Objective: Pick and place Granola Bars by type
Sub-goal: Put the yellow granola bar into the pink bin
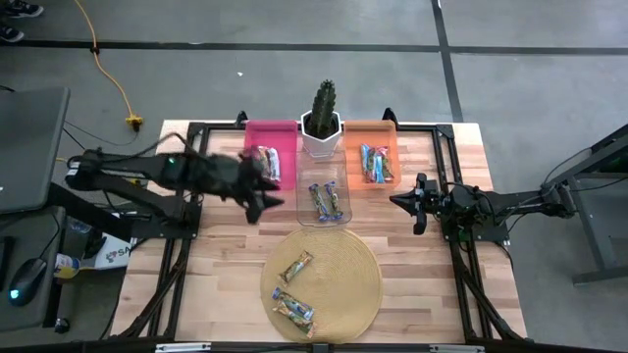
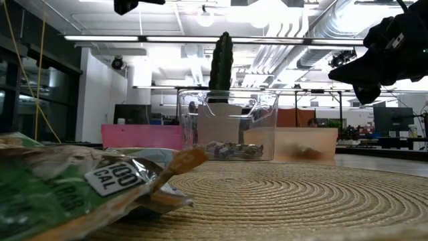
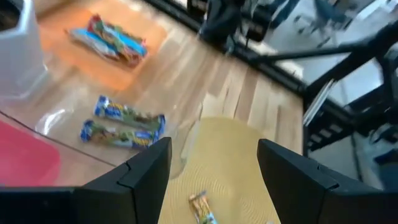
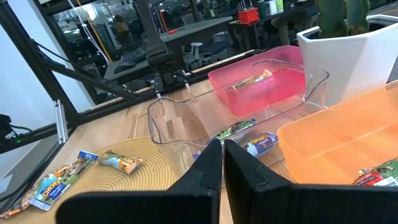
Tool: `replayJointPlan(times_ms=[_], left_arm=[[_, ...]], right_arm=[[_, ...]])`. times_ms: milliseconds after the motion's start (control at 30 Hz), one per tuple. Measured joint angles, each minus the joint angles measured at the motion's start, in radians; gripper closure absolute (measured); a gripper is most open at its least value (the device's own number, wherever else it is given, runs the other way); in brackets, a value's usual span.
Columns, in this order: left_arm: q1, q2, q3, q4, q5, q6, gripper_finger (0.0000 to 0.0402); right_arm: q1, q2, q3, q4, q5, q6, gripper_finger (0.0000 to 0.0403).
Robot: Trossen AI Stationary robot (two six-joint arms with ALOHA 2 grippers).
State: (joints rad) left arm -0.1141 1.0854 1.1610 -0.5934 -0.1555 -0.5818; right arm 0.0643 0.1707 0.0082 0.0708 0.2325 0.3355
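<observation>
Three granola bars lie flat on a round woven mat point(image 1: 339, 284): one point(image 1: 296, 266) toward its far side, two point(image 1: 293, 310) near its near edge. Sorted bars rest in the pink bin point(image 1: 270, 162), the clear bin point(image 1: 325, 200) and the orange bin point(image 1: 375, 163). My left gripper point(image 1: 263, 203) point(image 3: 214, 149) hovers open and holds nothing, between the pink and clear bins at their near side. My right gripper point(image 1: 400, 202) point(image 4: 222, 146) point(image 2: 354, 84) hangs shut in the air, right of the clear bin.
A cactus in a white pot point(image 1: 322, 129) stands between the pink and orange bins at the far edge. A black frame point(image 1: 446, 167) runs along the wooden table's sides. One bar's wrapper point(image 2: 80, 194) lies close before the low camera.
</observation>
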Motion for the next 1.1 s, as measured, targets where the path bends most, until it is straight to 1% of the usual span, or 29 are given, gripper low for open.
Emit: replayJointPlan(times_ms=[167,300,533,633,767,900,1100], left_arm=[[-0.122,0.120,0.000,-0.009,-0.102,-0.069,0.0166],[-0.167,0.228,0.000,-0.023,-0.148,-0.150,0.0166],[-0.174,0.413,0.000,-0.084,-0.127,-0.326,0.0166],[-0.179,0.493,0.000,-0.118,-0.115,-0.459,0.0166],[-0.216,0.576,0.000,-0.113,-0.098,-0.547,0.0166],[-0.261,0.611,0.000,-0.093,-0.090,-0.574,0.0166],[-0.319,0.615,0.000,-0.080,-0.094,-0.540,0.0166]], right_arm=[[0.000,0.000,0.000,0.000,0.000,0.000,0.0402],[0.000,0.000,0.000,0.000,0.000,0.000,0.0402],[0.000,-0.001,0.000,0.000,0.000,0.000,0.0402],[0.000,-0.001,0.000,0.000,0.000,0.000,0.0402],[0.000,-0.001,0.000,-0.001,0.000,-0.001,0.0402],[0.000,-0.001,0.000,-0.002,0.000,-0.002,0.0402],[0.000,-0.001,0.000,0.000,0.000,0.000,0.0402]])
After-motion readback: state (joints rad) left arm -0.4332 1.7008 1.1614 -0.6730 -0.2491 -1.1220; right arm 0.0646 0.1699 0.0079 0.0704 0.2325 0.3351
